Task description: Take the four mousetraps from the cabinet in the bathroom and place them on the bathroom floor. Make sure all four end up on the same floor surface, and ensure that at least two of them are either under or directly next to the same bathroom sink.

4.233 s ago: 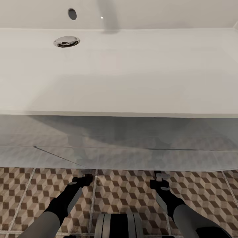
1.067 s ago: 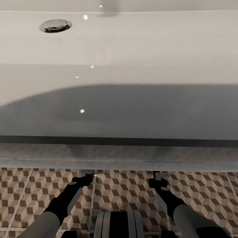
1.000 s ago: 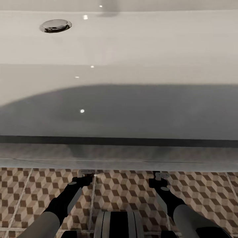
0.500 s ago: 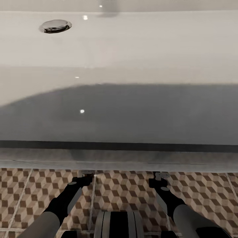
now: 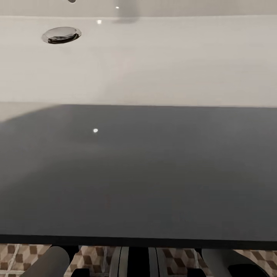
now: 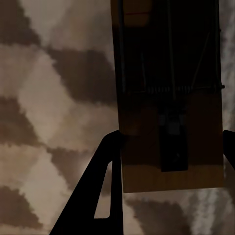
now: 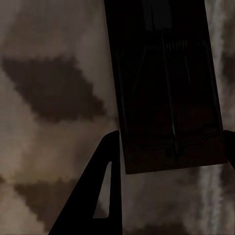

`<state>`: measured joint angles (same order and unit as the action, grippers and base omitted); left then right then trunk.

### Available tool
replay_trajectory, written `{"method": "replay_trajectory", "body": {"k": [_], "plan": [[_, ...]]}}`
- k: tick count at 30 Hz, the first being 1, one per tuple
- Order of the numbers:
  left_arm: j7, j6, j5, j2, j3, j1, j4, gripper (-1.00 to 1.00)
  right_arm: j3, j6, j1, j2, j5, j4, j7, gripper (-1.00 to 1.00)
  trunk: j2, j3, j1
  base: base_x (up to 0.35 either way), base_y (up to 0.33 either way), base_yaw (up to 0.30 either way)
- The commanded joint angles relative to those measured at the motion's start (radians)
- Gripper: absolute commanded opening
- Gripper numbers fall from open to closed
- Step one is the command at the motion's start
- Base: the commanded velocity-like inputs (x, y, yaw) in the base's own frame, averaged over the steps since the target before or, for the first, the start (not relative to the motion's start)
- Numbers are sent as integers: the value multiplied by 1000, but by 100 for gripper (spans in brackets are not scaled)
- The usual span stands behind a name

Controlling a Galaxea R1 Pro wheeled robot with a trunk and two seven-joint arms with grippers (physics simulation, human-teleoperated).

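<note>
Holding a trap [image 6: 169, 105] in my left gripper [image 6: 169, 147] and another [image 7: 164, 85] in my right [image 7: 169, 147], I should lower both flat onto the floor [image 6: 44, 98] under the sink [image 5: 154, 61] before letting go.

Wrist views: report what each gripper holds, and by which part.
Each grips a mousetrap by its long side edges near one end: left gripper holds one, right gripper another.
</note>
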<state>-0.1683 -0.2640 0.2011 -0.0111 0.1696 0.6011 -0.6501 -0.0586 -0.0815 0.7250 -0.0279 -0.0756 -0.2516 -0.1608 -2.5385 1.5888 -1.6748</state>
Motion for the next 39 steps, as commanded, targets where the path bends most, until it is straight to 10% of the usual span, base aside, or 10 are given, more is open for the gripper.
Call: {"method": "replay_trajectory", "body": {"k": [1, 39], "plan": [[-11, -4, 8, -1, 7, 0, -2, -100, -6, -4, 1, 0, -12, 2, -2, -100, 0, 1, 0, 4, 0, 0], [-11, -4, 10, -1, 6, 0, -1, -100, -6, -4, 1, 0, -12, 2, -2, -100, 0, 1, 0, 0, 0, 0]]}}
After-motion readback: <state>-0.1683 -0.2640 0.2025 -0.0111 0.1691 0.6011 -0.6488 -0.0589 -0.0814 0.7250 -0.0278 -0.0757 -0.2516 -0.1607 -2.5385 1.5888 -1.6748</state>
